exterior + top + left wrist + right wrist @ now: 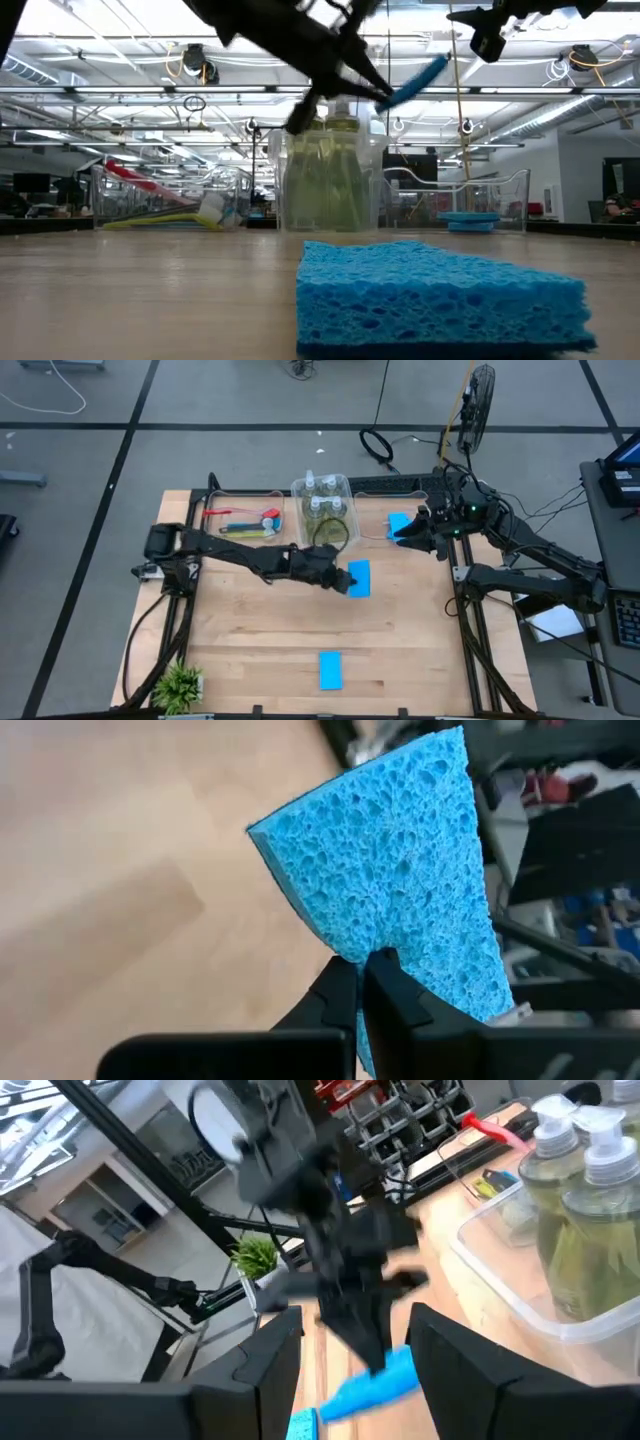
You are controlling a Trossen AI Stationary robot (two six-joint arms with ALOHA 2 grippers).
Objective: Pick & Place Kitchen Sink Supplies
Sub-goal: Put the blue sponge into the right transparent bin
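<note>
A flat blue sponge (360, 579) hangs above the middle of the table, with my left gripper (343, 577) shut on it. In the low view this sponge (416, 78) slants high in the air. A second sponge (330, 669) lies flat near the table's front edge. A third sponge (398, 521) lies in a clear bin (500, 190) at the far right. My right gripper (350, 1355) hovers open over that bin, nothing between its fingers. Bottles of yellow-green liquid (322, 507) stand in the middle bin. Brushes (245, 523) lie in the left bin. My left gripper pinches one edge of the sponge (372, 948) between its two fingers, and the foam is dented in there. The fingers come from the table's left, slanting a little downward. The sponge sticks out beyond the fingertips, tilted, lifted clear of the table.
Three clear bins stand in a row along the far edge. A small green plant (180, 685) sits at the near left corner. Bare wood lies between the bins and the front sponge.
</note>
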